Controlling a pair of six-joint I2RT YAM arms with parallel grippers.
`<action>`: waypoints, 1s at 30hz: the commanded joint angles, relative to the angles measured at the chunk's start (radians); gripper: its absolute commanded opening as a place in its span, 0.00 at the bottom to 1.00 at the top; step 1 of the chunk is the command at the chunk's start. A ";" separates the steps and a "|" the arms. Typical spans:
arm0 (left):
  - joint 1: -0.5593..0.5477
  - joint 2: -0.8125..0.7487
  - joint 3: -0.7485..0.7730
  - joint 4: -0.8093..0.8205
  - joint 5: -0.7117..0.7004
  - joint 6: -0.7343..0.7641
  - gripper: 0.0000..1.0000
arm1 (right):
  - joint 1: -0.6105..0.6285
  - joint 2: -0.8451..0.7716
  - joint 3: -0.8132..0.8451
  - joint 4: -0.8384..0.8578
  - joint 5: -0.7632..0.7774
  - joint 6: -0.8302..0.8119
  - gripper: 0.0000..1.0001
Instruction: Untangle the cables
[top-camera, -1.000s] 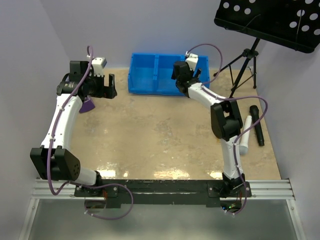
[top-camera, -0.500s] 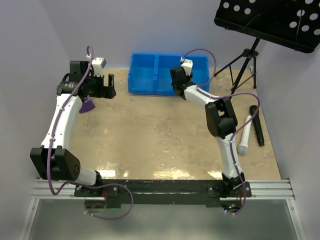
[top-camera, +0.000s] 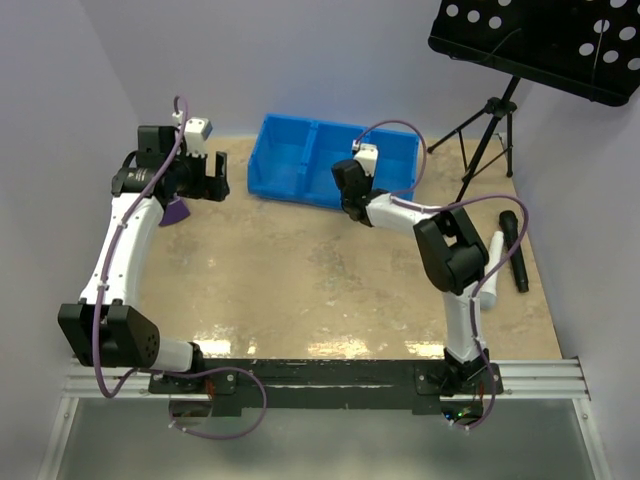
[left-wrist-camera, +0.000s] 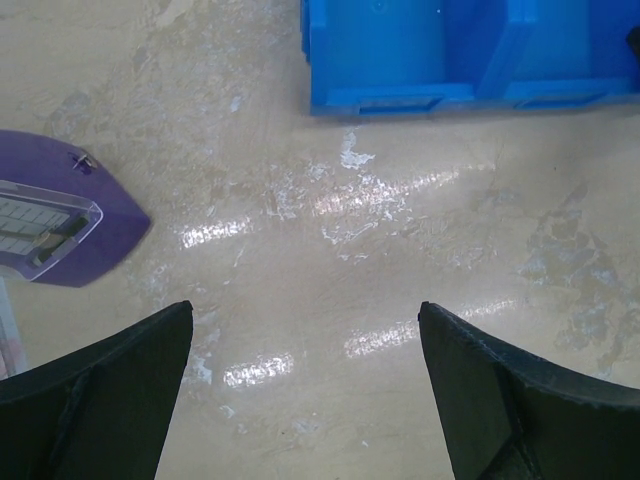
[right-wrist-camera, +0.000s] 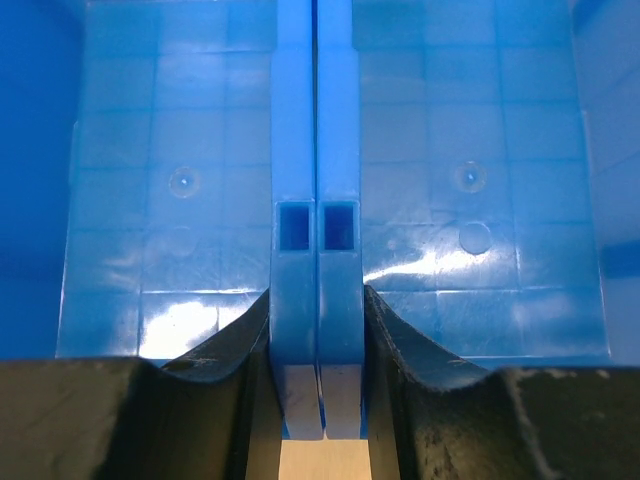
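No cables show in any view but the purple ones along my arms. A blue three-compartment bin (top-camera: 295, 160) sits at the back of the table, skewed, and two compartments look empty in the right wrist view. My right gripper (top-camera: 347, 196) reaches over its near wall. Its jaws press on both sides of one of the bin's dividers, so my right gripper (right-wrist-camera: 317, 305) is shut on it. My left gripper (top-camera: 212, 176) hangs open at the back left over bare tabletop. In its wrist view my left gripper (left-wrist-camera: 305, 312) holds nothing, and the bin (left-wrist-camera: 400, 50) lies ahead to the right.
A purple device with a clear cover (top-camera: 175, 211) (left-wrist-camera: 60, 225) lies beside the left gripper. A black microphone (top-camera: 515, 250) and a white cylinder (top-camera: 490, 272) lie at the right edge. A music stand (top-camera: 540, 40) on a tripod (top-camera: 490, 140) stands at the back right.
My right gripper has closed on one of the bin's dividers and moved left and nearer. The bin has slid with it and now sits skewed. The left arm has barely moved.
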 joint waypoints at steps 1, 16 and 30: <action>0.005 -0.041 -0.022 0.017 -0.013 0.019 1.00 | 0.053 -0.088 -0.114 0.036 -0.021 0.049 0.17; 0.007 -0.088 -0.086 0.032 -0.025 0.048 1.00 | 0.222 -0.275 -0.341 0.004 -0.014 0.165 0.43; 0.005 -0.097 -0.121 0.048 -0.037 0.074 1.00 | 0.048 -0.609 -0.319 -0.527 0.073 0.453 0.79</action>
